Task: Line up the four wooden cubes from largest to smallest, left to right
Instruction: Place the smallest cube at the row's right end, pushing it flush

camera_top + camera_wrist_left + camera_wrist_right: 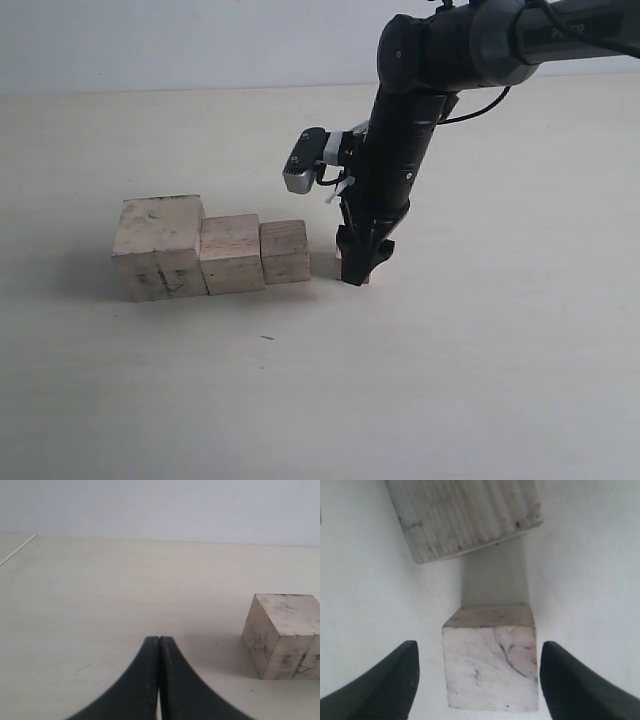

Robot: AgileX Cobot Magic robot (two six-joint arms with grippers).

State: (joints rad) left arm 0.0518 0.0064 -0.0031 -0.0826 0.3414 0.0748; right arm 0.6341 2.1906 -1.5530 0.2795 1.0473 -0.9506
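right gripper (479, 645) | spread wide, unpinched, straddling smallest cube (490, 665) | cube just right of third cube (285, 252), gap between | left gripper (159, 642) closed, empty

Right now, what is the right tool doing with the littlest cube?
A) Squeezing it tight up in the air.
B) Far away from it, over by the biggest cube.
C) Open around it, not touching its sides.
C, because the right tool is open, with a gap on each side between its fingers and the littlest cube, which sits on the table.
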